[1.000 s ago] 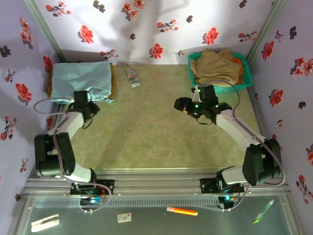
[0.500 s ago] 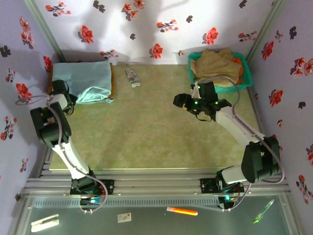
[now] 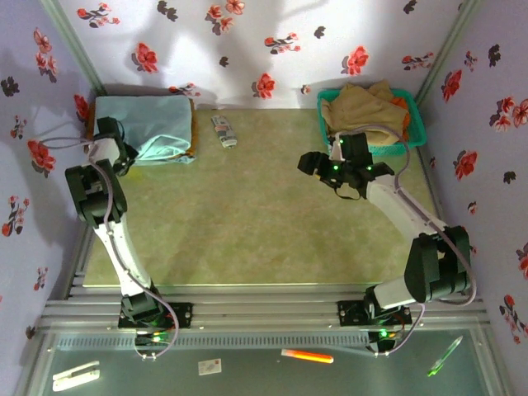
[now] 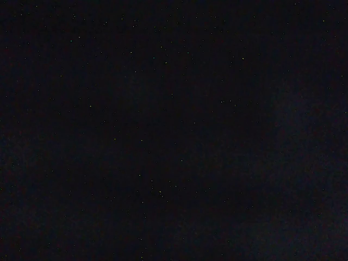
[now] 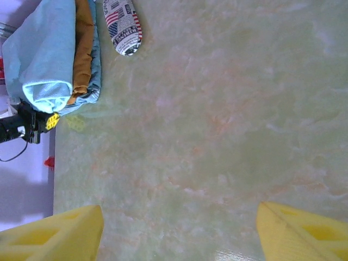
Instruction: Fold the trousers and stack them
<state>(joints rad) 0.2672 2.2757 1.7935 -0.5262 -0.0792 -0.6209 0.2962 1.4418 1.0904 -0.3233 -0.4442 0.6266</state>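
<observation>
The pale aqua trousers point(image 3: 148, 128) lie folded at the table's far left, on top of a mustard-brown garment point(image 3: 190, 136). My left gripper point(image 3: 111, 132) sits at the left edge of that stack and is shut. Whether any cloth is pinched in it I cannot tell, as the left wrist view is black. My right gripper point(image 3: 307, 163) hovers over the bare table right of centre, open, with nothing between its yellow fingers point(image 5: 60, 234). The right wrist view has the folded trousers point(image 5: 43, 54) and the brown garment point(image 5: 82, 49) at its upper left.
A small flag-patterned object point(image 3: 223, 130) lies just right of the stack, also seen from the right wrist point(image 5: 124, 27). A teal basket point(image 3: 417, 124) at the back right holds tan garments point(image 3: 363, 107). Flowered walls close in the back and both sides.
My left arm swung from the stack's front edge round to its left side, closing fully. The trousers' loose front fold now lies more rumpled and farther back. The right gripper barely shifted.
</observation>
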